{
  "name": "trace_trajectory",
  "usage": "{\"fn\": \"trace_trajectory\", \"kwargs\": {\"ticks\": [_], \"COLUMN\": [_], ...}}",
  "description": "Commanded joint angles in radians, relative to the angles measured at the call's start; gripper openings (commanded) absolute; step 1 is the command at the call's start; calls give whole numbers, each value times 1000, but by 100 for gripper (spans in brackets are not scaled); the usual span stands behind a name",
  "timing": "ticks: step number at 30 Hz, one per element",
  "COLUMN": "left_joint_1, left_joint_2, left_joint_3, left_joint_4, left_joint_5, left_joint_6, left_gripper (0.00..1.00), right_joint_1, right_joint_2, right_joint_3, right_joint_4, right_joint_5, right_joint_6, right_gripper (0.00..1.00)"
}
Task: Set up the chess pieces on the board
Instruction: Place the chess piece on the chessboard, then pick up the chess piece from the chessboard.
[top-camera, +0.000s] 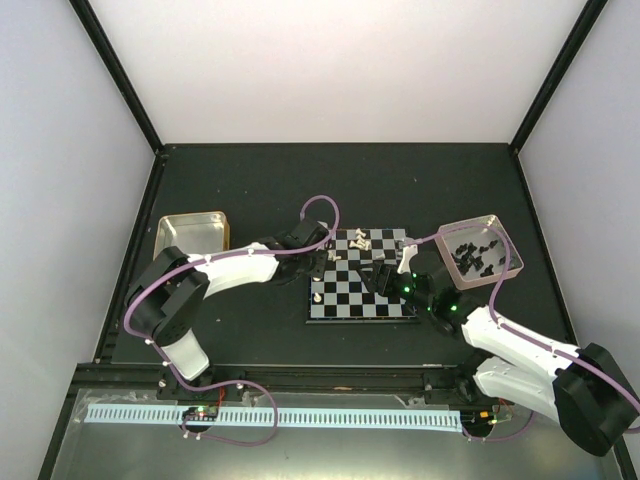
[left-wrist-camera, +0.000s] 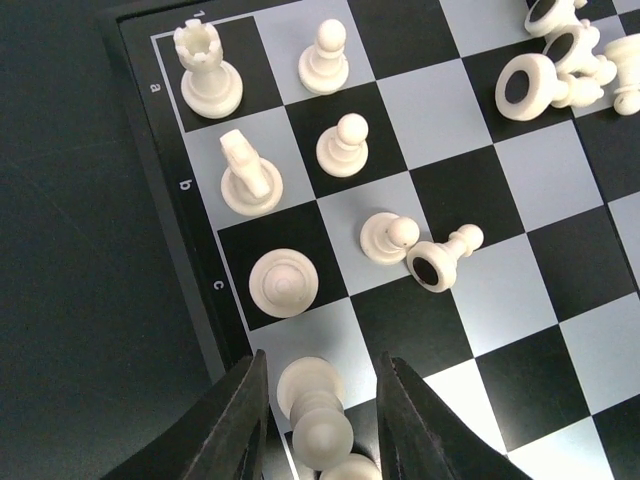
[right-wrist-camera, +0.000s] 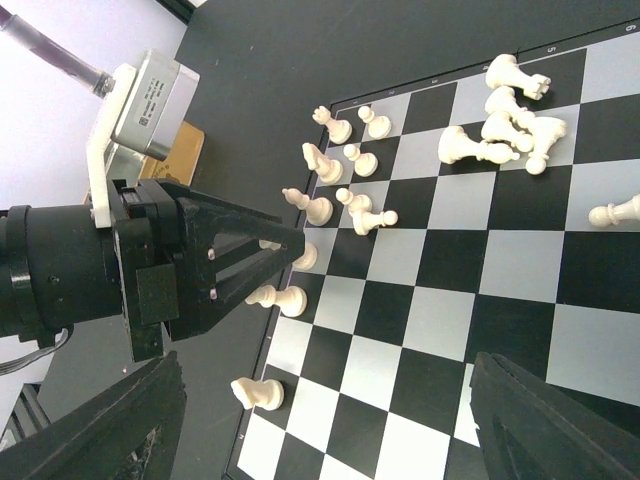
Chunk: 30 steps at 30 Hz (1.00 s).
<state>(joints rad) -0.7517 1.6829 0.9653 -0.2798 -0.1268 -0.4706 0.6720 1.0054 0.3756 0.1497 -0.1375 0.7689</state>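
Dark tabletop (top-camera: 250, 190) inside white walls, with the board (top-camera: 350, 292) at mid-table. Over the board's left edge, left gripper (left-wrist-camera: 322, 368): jaws narrowly parted either side of an upright cream piece (left-wrist-camera: 315, 405) on an edge square, thin gaps showing, nothing clamped. Along that same edge, cream chess pieces (left-wrist-camera: 340, 145) standing in two rows, one pawn (left-wrist-camera: 443, 258) toppled. At the board's far side, a heap of fallen pieces (left-wrist-camera: 565, 55). Over the board's right side, right gripper (right-wrist-camera: 325, 400), spread wide and holding nothing. Left of the board, gold tray (top-camera: 192, 232). Right of the board, pinkish tray (top-camera: 505, 262) with black pieces (top-camera: 470, 250).
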Motion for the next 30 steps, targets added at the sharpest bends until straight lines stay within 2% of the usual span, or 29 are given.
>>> {"fn": "trace_trajectory", "kwargs": {"ticks": [1, 12, 17, 22, 28, 30], "left_joint_1": [10, 25, 38, 56, 67, 66], "left_joint_2": [-42, -152, -262, -475, -790, -885], "left_joint_3": [30, 27, -12, -116, -247, -287], "left_joint_4": [0, -24, -25, 9, 20, 36], "left_joint_5": [15, 30, 11, -39, -131, -149], "left_joint_6": [1, -10, -18, -24, 2, 14], "left_gripper": [34, 43, 47, 55, 61, 62], "right_joint_1": [0, 0, 0, 0, 3, 6], "right_joint_2": [-8, -10, 6, 75, 269, 349], "right_joint_3": [23, 24, 48, 134, 307, 369], "right_joint_4": [24, 26, -21, -141, -269, -300], "right_joint_5": [-2, -2, 17, 53, 69, 69], "right_joint_6": [6, 10, 1, -49, -123, -144], "right_gripper": [78, 79, 78, 74, 62, 55]}}
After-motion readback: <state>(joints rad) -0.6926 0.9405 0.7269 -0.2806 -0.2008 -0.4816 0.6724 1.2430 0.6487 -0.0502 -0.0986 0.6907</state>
